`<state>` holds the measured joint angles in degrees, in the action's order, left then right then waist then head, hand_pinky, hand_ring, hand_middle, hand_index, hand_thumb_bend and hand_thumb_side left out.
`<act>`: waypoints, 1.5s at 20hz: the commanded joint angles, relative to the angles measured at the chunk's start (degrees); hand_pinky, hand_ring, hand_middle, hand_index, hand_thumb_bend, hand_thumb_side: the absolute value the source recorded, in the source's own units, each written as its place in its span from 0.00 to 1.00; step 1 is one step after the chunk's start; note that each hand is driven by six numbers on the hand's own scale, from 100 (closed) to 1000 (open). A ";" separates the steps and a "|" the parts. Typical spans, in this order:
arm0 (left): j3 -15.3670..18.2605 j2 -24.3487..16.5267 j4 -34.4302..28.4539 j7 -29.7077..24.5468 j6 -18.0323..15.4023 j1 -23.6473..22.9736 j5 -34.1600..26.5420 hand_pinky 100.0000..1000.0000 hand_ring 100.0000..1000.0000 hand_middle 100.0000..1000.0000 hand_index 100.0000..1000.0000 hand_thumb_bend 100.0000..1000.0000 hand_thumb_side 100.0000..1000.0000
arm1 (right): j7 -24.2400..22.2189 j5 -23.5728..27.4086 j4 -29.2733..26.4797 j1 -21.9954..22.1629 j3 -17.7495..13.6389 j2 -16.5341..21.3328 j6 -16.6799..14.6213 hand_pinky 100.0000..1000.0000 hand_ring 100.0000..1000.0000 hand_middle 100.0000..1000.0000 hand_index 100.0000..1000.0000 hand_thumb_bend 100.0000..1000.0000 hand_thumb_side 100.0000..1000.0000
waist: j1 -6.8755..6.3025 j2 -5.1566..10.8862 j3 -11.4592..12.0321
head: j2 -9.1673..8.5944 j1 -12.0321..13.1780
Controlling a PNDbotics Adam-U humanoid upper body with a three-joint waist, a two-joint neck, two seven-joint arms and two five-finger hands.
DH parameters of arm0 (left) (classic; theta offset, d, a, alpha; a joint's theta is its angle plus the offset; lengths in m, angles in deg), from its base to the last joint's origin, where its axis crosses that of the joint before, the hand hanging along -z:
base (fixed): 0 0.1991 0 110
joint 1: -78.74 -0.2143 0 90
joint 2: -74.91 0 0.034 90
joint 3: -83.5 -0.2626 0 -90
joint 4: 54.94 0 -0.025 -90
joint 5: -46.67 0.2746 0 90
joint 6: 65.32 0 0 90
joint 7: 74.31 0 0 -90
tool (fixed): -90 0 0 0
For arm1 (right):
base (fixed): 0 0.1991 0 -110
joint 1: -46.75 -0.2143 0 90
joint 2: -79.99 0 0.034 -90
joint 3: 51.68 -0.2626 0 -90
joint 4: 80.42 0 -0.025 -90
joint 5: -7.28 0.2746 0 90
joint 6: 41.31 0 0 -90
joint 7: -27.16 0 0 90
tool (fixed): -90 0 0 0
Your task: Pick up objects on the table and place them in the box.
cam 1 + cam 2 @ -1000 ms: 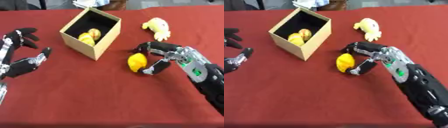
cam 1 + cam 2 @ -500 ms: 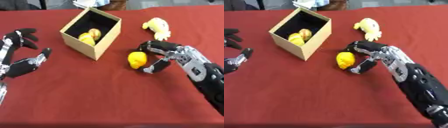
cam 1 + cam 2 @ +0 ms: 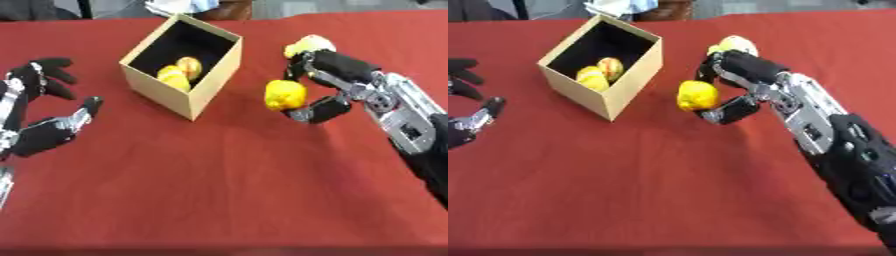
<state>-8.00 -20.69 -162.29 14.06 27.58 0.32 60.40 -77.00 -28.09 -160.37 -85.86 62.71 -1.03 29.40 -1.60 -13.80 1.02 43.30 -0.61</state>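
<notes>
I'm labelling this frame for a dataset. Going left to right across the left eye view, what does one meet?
Left hand, open at the left edge → cardboard box with yellow items inside → yellow fruit-like object → right hand curled round it. A pale yellow object behind that hand overlaps it, so I leave it out.

The right hand (image 3: 328, 85) is raised, with the arm coming from the lower right. Its fingers and thumb are curled around a yellow fruit (image 3: 284, 95), held at the hand's left side. The left hand (image 3: 39, 117) rests open at the left edge, fingers spread and pointing right.
</notes>
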 commanded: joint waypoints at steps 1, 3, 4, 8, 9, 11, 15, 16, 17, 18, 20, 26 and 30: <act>0.60 -0.85 -0.59 -0.18 -0.06 0.33 0.23 0.62 0.49 0.53 0.80 0.41 0.28 | 0.68 1.63 -2.45 -1.27 0.08 1.94 0.83 0.58 0.53 0.35 0.41 0.14 0.13 | 0.82 1.02 -0.01 | 0.13 -0.04; 0.60 -0.85 -0.59 -0.19 -0.06 0.33 0.24 0.62 0.49 0.53 0.80 0.41 0.28 | 0.53 1.89 -2.76 -1.28 0.13 2.02 1.11 0.58 0.53 0.35 0.41 0.14 0.13 | 0.82 1.02 -0.01 | 0.13 -0.04; 0.60 -0.85 -0.59 -0.19 -0.06 0.33 0.24 0.62 0.49 0.53 0.80 0.41 0.28 | 0.47 1.96 -2.85 -1.27 0.13 2.04 1.19 0.58 0.53 0.35 0.41 0.14 0.13 | 0.82 1.02 -0.01 | 0.13 -0.04; -0.09 0.06 -0.97 -0.68 -0.42 0.70 -0.28 0.64 0.49 0.53 0.80 0.39 0.27 | 0.80 3.33 -1.16 -5.23 -1.92 3.50 2.90 0.59 0.53 0.36 0.42 0.14 0.12 | 1.00 1.82 2.23 | 0.35 -1.53; -0.25 0.46 -1.02 -0.76 -0.45 0.78 -0.44 0.63 0.49 0.53 0.79 0.39 0.27 | 0.51 3.24 -0.04 -6.66 -2.15 3.39 3.11 0.60 0.53 0.36 0.42 0.15 0.12 | 0.97 1.95 2.80 | 0.37 -1.96; -0.61 1.34 -1.21 -0.91 -0.58 0.91 -0.77 0.63 0.49 0.53 0.79 0.39 0.27 | -0.06 2.41 2.65 -9.58 -2.56 2.73 3.27 0.60 0.53 0.37 0.43 0.15 0.12 | 0.90 2.15 3.97 | 0.40 -2.75; -1.21 2.96 -1.93 -1.27 -0.90 0.84 -1.25 0.63 0.48 0.53 0.79 0.39 0.27 | -0.76 -0.63 8.07 -13.54 -3.33 0.33 2.15 0.62 0.54 0.39 0.45 0.16 0.13 | 0.55 2.47 6.21 | 0.56 -4.43; -1.32 3.33 -2.21 -1.37 -0.97 0.81 -1.32 0.63 0.48 0.53 0.79 0.39 0.26 | -0.82 -1.56 9.40 -14.32 -3.62 -0.44 1.76 0.62 0.54 0.39 0.46 0.16 0.13 | 0.45 2.48 6.69 | 0.56 -4.87; -1.43 3.69 -2.51 -1.47 -1.04 0.83 -1.38 0.63 0.48 0.53 0.79 0.39 0.26 | -0.82 -2.47 10.69 -15.04 -3.96 -1.24 1.44 0.62 0.54 0.39 0.46 0.16 0.12 | 0.34 2.46 7.20 | 0.47 -5.43; -1.56 4.02 -2.81 -1.60 -1.10 0.89 -1.41 0.63 0.48 0.53 0.79 0.39 0.26 | -0.76 -3.43 12.05 -15.71 -4.35 -2.05 1.17 0.63 0.54 0.39 0.47 0.16 0.12 | 0.25 2.41 7.66 | 0.36 -5.94; -1.83 4.72 -3.45 -1.87 -1.20 1.16 -1.51 0.63 0.48 0.53 0.79 0.39 0.26 | -0.27 -5.42 14.89 -16.79 -5.40 -3.83 0.99 0.62 0.54 0.40 0.47 0.15 0.12 | 0.09 2.28 8.75 | 0.01 -7.17; -2.38 6.59 -4.54 -2.28 -1.21 1.97 -2.01 0.63 0.48 0.52 0.79 0.39 0.26 | 2.63 -11.49 23.76 -18.65 -8.36 -8.24 1.51 0.62 0.55 0.41 0.50 0.16 0.13 | -0.07 1.87 11.61 | -0.92 -10.69; -2.43 7.30 -4.49 -2.25 -1.14 2.02 -2.24 0.63 0.48 0.52 0.79 0.39 0.26 | 5.59 -15.59 26.58 -19.18 -8.96 -10.01 2.39 0.64 0.58 0.50 0.63 0.19 0.17 | 0.03 1.77 12.23 | -0.93 -11.53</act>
<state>-10.51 -13.04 -165.53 11.92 26.44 1.47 58.49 -72.46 -42.28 -134.04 -103.37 54.52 -11.07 31.52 -1.32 -13.18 13.11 43.14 -11.72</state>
